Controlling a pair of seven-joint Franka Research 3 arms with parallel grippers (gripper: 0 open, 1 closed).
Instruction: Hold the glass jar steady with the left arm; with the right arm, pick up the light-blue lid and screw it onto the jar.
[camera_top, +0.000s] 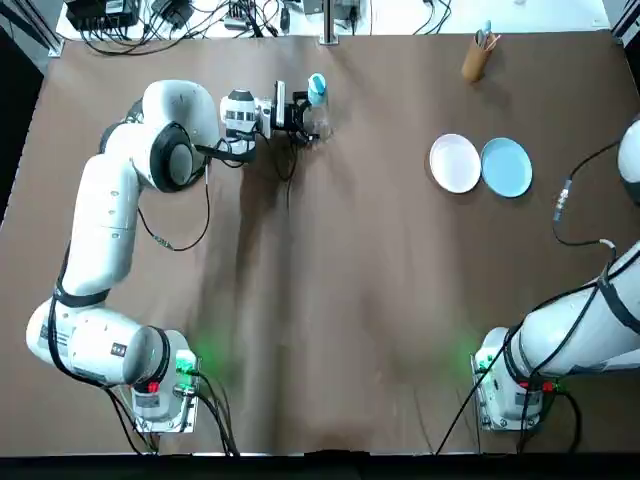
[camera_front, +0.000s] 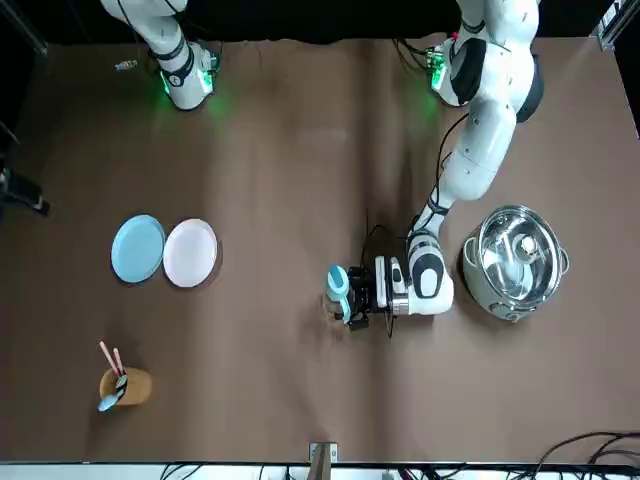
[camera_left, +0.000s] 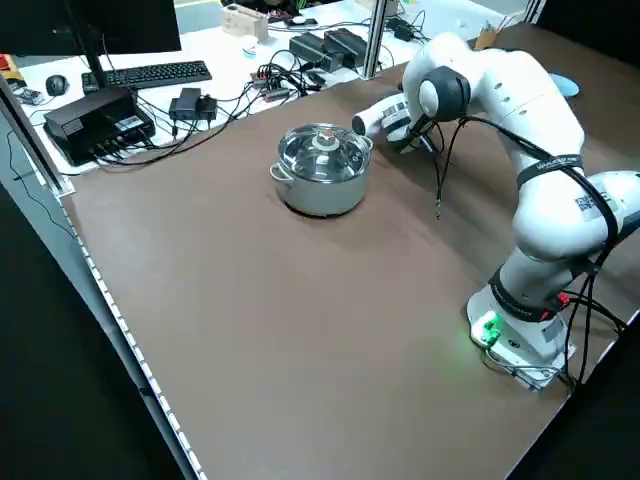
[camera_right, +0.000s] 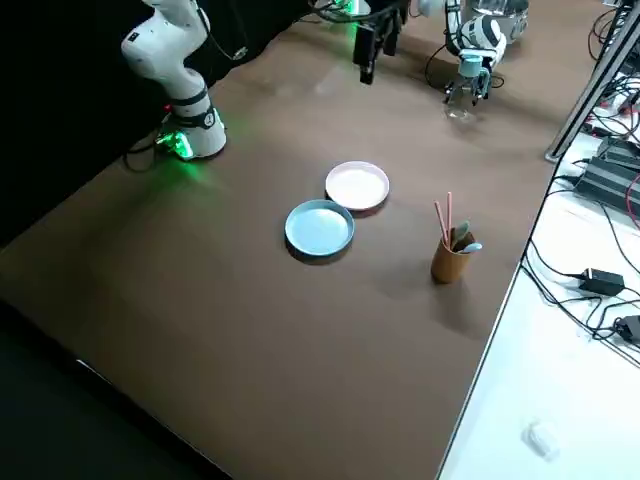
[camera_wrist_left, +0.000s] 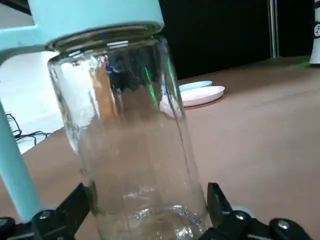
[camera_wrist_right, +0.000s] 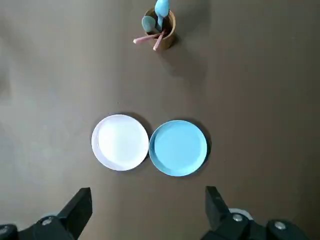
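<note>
Glass jar (camera_wrist_left: 135, 150) stands at the far side of the worktop (camera_top: 350, 300), on the left arm's half, near a lidded steel pot (camera_front: 515, 262). The left tool (camera_wrist_left: 147, 202) reaches it from the side, lying level with the worktop. Its two fingers are spread wide around the jar's lower body, one on each side. We note that the light-blue lid (camera_wrist_left: 95, 17) sits on the jar's mouth, not loose on the worktop as the task wording implies. We cannot tell whether it is threaded home or merely resting there. The jar's long axis is vertical, as far as we can judge, with the mouth up and capped by the lid. The jar looks empty. Handling, our judgement: the glass is stiff, smooth and fragile, and light while empty. The jar is tall and narrow, so a twist applied at the top could tip it or spin it. A low grip suits steadying, though the slick wall may slip under torque. The lid should be light and rigid. It is best taken from above, across its rim, with the tool's axis in line with the jar's. The right tool (camera_wrist_right: 147, 215) hangs high over the white plate (camera_wrist_right: 120, 142) and light-blue plate (camera_wrist_right: 178, 147), well apart from the jar. The cup of utensils (camera_wrist_right: 160, 25) lies nearer the far edge. The right tool's fingers are spread wide and hold nothing.
</note>
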